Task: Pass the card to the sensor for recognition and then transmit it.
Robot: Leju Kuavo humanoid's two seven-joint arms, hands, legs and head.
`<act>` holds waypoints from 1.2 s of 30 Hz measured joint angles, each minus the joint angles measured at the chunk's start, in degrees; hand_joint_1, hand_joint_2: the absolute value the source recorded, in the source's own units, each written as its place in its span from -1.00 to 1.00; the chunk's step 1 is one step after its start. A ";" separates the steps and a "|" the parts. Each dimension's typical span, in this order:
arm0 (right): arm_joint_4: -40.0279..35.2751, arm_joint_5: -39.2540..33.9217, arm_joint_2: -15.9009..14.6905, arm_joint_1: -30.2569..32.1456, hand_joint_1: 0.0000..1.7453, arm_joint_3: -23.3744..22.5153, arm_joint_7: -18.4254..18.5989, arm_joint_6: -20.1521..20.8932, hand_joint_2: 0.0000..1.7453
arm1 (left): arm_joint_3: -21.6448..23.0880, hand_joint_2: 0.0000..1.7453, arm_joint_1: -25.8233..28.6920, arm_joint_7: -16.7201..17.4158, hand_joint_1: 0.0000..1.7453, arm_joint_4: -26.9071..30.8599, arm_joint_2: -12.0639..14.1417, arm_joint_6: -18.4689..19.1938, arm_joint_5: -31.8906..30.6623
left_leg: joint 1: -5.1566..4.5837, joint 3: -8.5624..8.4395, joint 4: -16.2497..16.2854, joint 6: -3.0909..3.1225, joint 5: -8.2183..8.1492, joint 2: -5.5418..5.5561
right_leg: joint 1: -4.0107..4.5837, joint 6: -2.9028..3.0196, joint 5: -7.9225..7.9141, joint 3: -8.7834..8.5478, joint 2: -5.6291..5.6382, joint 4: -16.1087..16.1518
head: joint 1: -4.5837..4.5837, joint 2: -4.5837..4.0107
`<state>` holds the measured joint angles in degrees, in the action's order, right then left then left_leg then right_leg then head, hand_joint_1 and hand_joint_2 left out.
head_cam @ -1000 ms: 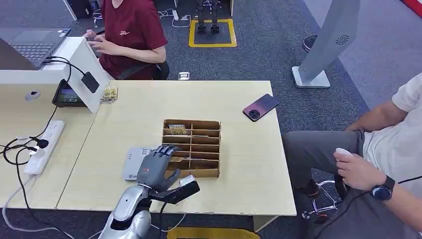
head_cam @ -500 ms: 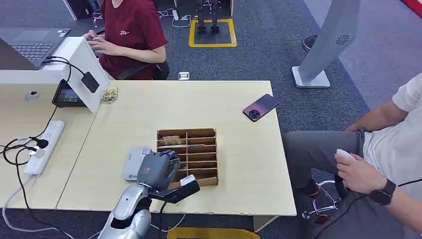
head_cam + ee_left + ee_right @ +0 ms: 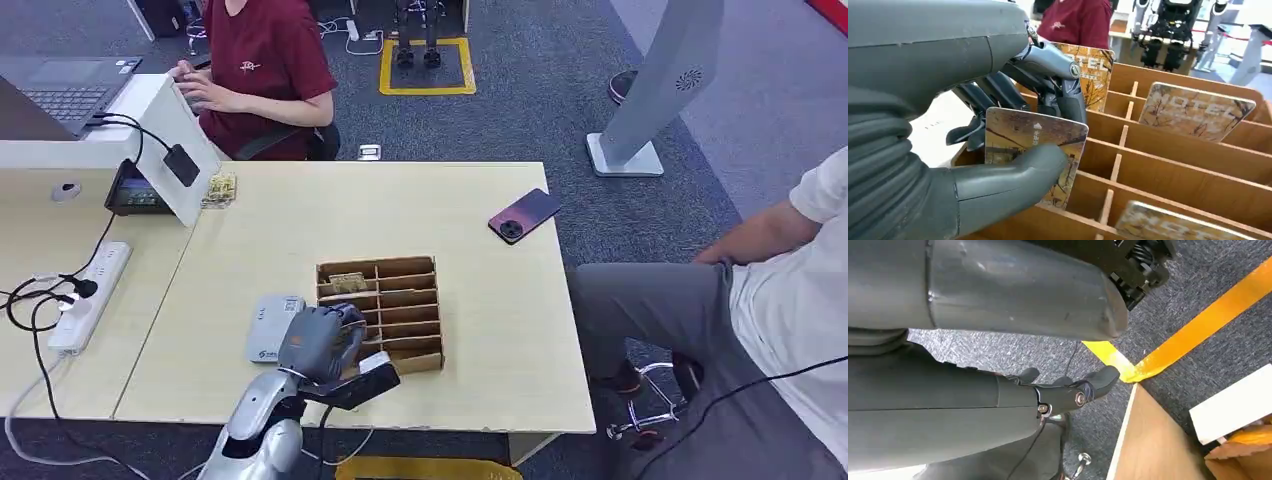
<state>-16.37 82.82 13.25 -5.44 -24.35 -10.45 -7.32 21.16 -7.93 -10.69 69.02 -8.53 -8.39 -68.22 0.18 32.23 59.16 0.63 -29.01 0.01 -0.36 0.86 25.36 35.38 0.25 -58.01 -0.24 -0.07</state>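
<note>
The wooden slotted card box (image 3: 405,312) lies near the table's front edge. My left hand (image 3: 318,343) is curled over its near left slots. In the left wrist view my left hand (image 3: 973,150) pinches a brown patterned card (image 3: 1048,137) between thumb and fingers, the card standing in a slot. Other "HOTEL" cards (image 3: 1198,112) stand in farther slots, one of them (image 3: 347,283) at the box's far left. The grey card sensor (image 3: 270,328) lies flat just left of the box and my hand. My right hand (image 3: 1068,390) hangs beside the table's edge, holding nothing, fingers loosely extended.
A dark phone (image 3: 524,214) lies at the table's far right. A person in a red shirt (image 3: 262,70) sits behind the table; another person (image 3: 760,300) sits at its right. A white stand with a screen (image 3: 150,170) and a power strip (image 3: 88,295) are at left.
My left hand has curled its fingers down into the box and closed on a card. The box shifted slightly toward me. The seated person's hand at right has left the picture.
</note>
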 joint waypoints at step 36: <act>0.20 -2.58 -0.90 -0.20 -1.00 2.30 -1.09 0.20 -1.00 | -7.80 1.00 -26.98 7.32 1.00 13.48 15.65 14.43 31.94 | 0.09 0.19 0.01 -0.21 0.31 0.20 | 0.09 0.15 -0.17 0.15 -0.12 -0.06 | 0.00 0.00</act>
<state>-16.17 80.24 12.35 -5.65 -22.05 -11.54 -7.13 13.35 -34.91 -3.37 82.51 7.12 6.03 -36.28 0.27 32.41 59.16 0.41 -28.70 0.22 -0.27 1.01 25.18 35.53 0.14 -58.07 -0.24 -0.07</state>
